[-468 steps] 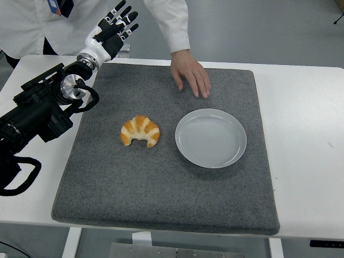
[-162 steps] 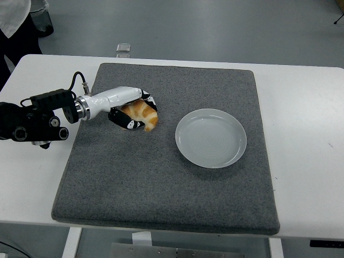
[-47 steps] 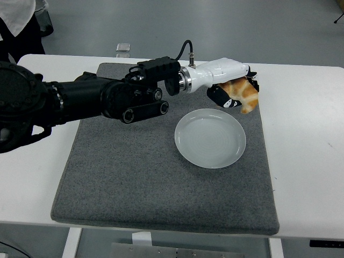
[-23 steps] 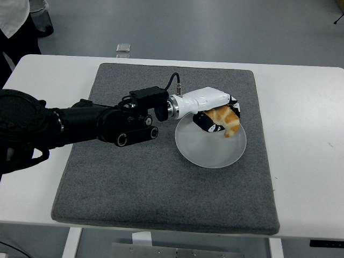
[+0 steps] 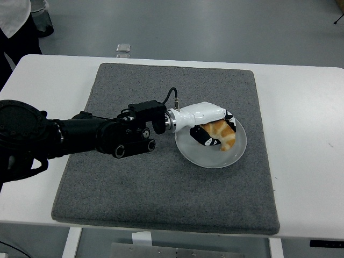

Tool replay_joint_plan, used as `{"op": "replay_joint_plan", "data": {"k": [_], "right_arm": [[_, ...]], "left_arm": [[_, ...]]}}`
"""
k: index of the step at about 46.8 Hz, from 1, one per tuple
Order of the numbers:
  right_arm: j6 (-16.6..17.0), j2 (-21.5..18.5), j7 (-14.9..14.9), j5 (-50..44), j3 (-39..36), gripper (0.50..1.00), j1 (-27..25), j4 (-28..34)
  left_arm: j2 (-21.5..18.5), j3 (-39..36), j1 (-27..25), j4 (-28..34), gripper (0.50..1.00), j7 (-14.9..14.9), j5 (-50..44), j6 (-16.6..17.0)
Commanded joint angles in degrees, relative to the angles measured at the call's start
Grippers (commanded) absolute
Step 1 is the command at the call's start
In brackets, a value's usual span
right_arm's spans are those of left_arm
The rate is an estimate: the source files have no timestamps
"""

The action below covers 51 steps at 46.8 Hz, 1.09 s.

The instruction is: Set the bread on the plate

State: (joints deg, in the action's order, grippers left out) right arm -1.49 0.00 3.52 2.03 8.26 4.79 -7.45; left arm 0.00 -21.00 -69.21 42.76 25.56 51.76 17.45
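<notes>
A golden croissant [image 5: 223, 135] is held low over the white plate [image 5: 235, 153] on the grey mat, at or just above its surface. My left hand [image 5: 210, 129], white-backed with black fingers, is curled around the croissant from the left. The left arm [image 5: 97, 134] reaches in from the left edge across the mat. The right arm is out of view.
The grey mat [image 5: 161, 199] covers most of the white table [image 5: 306, 134]. A small clear box [image 5: 123, 48] lies at the table's far edge. A person's sleeve [image 5: 13, 13] shows at the top left corner.
My left hand has come down, closed on the croissant on the mat and carried it across to the plate.
</notes>
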Motion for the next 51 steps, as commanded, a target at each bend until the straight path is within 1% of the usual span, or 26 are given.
{"op": "replay_joint_plan", "data": {"k": [1, 3, 4, 5, 7, 8, 9, 11, 13, 18, 20, 23, 28, 31, 33, 35, 36, 37, 40, 42, 45, 51], "right_arm": [[0.0, 0.0, 0.0, -0.01, 0.0, 0.93, 0.04, 0.07], [0.0, 0.0, 0.0, -0.01, 0.0, 0.93, 0.04, 0.07], [0.0, 0.0, 0.0, -0.01, 0.0, 0.932, 0.04, 0.07], [0.0, 0.0, 0.0, -0.01, 0.0, 0.93, 0.04, 0.07], [0.0, 0.0, 0.0, -0.01, 0.0, 0.93, 0.04, -0.02], [0.0, 0.0, 0.0, -0.01, 0.0, 0.93, 0.04, -0.02], [0.0, 0.0, 0.0, -0.01, 0.0, 0.93, 0.04, 0.07], [0.0, 0.0, 0.0, -0.01, 0.0, 0.932, 0.04, 0.07], [0.0, 0.0, 0.0, -0.01, 0.0, 0.93, 0.04, -0.02], [0.0, 0.0, 0.0, -0.01, 0.0, 0.93, 0.04, 0.07], [0.0, 0.0, 0.0, -0.01, 0.0, 0.93, 0.04, 0.07], [0.0, 0.0, 0.0, -0.01, 0.0, 0.93, 0.13, -0.02], [0.0, 0.0, 0.0, -0.01, 0.0, 0.93, 0.13, -0.02], [0.0, 0.0, 0.0, -0.01, 0.0, 0.93, 0.13, -0.02], [0.0, 0.0, 0.0, -0.01, 0.0, 0.93, 0.13, -0.02], [0.0, 0.0, 0.0, -0.01, 0.0, 0.93, 0.13, -0.02], [0.0, 0.0, 0.0, -0.01, 0.0, 0.93, 0.13, -0.02], [0.0, 0.0, 0.0, -0.01, 0.0, 0.93, 0.13, -0.02], [0.0, 0.0, 0.0, -0.01, 0.0, 0.93, 0.13, -0.02], [0.0, 0.0, 0.0, -0.01, 0.0, 0.93, 0.13, -0.02], [0.0, 0.0, 0.0, -0.01, 0.0, 0.93, 0.13, -0.02], [0.0, 0.0, 0.0, -0.01, 0.0, 0.93, 0.13, -0.02]], "left_arm": [[0.0, 0.08, 0.13, 0.04, 0.5, -0.07, -0.08, 0.65], [0.0, 0.08, 0.13, 0.04, 0.5, -0.07, -0.08, 0.92], [0.0, 0.08, 0.13, -0.05, 0.527, -0.07, -0.17, 1.0], [0.0, 0.16, 0.13, -0.05, 0.565, -0.07, -0.17, 1.01], [0.0, 0.25, 0.13, -0.05, 0.657, -0.07, -0.43, 1.09], [0.0, 0.34, 0.13, -0.05, 0.679, -0.07, -0.52, 1.09], [0.0, 0.34, 0.13, -0.05, 0.692, -0.07, -0.61, 1.09], [0.0, 0.34, 0.13, 0.04, 0.703, -0.07, -0.79, 1.09], [0.0, 0.34, 0.13, 0.04, 0.735, -0.07, -0.87, 1.09], [0.0, 0.43, 0.21, 0.04, 0.769, -0.07, -1.05, 1.09], [0.0, 0.43, 0.21, 0.04, 0.773, -0.07, -1.05, 1.09], [0.0, 0.52, 0.21, 0.13, 0.81, -0.07, -1.14, 1.09], [0.0, 0.52, 0.21, 0.3, 0.842, -0.07, -1.14, 1.09], [0.0, 0.52, 0.21, 1.01, 0.853, -0.07, -1.14, 1.18], [0.0, 0.52, 0.21, 1.53, 0.876, -0.07, -1.14, 1.09], [0.0, 0.52, 0.21, 1.97, 0.889, -0.07, -1.14, 1.09], [0.0, 0.52, 0.21, 2.23, 0.902, -0.07, -1.14, 1.18], [0.0, 0.6, 0.21, 2.32, 0.925, -0.07, -1.14, 1.18], [0.0, 0.6, 0.21, 2.59, 0.945, -0.07, -1.14, 1.18], [0.0, 0.69, 0.21, 2.68, 0.966, -0.07, -1.14, 1.18], [0.0, 0.87, 0.21, 2.68, 0.986, -0.07, -1.4, 1.27], [-0.53, 2.53, 0.04, 2.76, 0.99, -0.07, -1.58, 1.36]]}}
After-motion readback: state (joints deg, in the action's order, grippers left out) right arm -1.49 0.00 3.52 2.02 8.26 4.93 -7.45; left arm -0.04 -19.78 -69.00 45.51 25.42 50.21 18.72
